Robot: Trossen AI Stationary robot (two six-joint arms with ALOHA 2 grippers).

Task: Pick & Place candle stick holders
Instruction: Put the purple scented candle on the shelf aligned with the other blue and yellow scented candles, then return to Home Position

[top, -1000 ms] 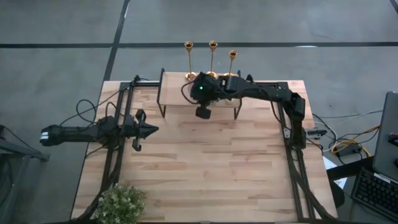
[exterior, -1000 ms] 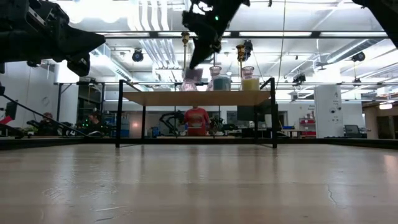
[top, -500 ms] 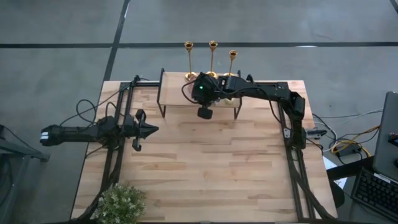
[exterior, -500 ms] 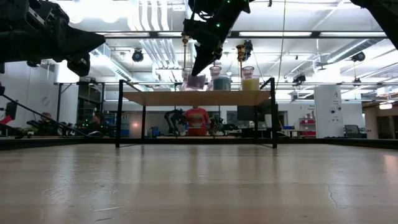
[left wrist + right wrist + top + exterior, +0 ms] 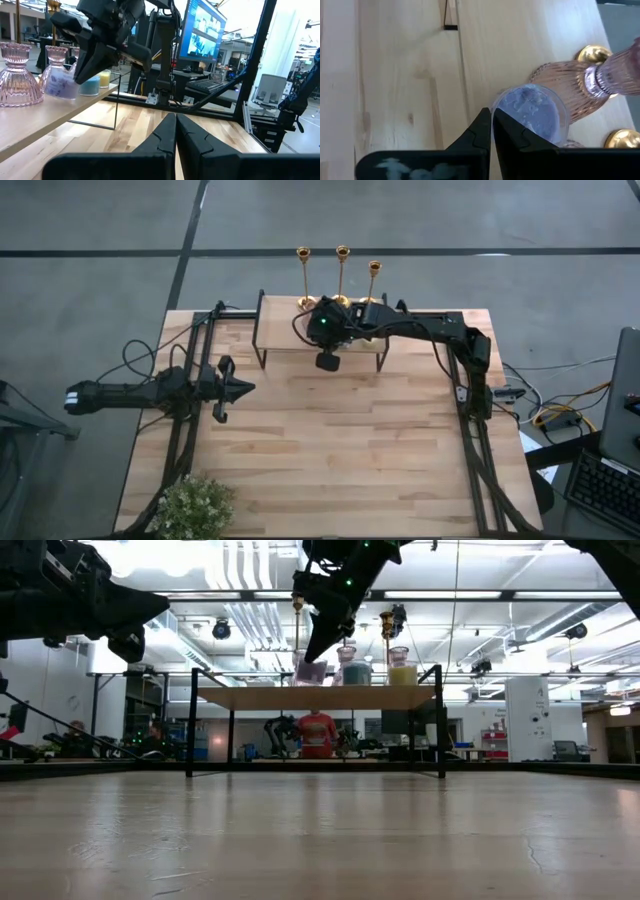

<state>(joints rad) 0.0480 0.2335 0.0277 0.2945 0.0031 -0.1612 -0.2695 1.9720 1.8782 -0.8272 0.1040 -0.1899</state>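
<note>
- Three gold candle stick holders (image 5: 342, 275) stand in a row at the far edge of a small wooden shelf (image 5: 285, 330) that sits on the worktop (image 5: 330, 440).
- The right tool (image 5: 491, 131) hangs over the front part of the shelf, near the candle stick holders but not touching them.
- From the right wrist, its two dark fingers (image 5: 476, 131) are pressed together on the rim of a cup.
- Held at the fingertips is a little clear cup with a purple candle (image 5: 532, 112) in it.
- A pink glass holder (image 5: 580, 90) stands right behind that cup.
- Two round gold bases (image 5: 592, 53) of the candle stick holders peek out behind the pink glass.
- In the low view, the right tool (image 5: 318, 635) points down and holds the purple cup tilted over the shelf.
- The left tool (image 5: 243, 388) waits over the left side of the worktop, well apart from the shelf.
- Its fingers (image 5: 165, 135) are closed tight and hold nothing.
- A small green plant (image 5: 192, 505) sits at the near left corner.
</note>
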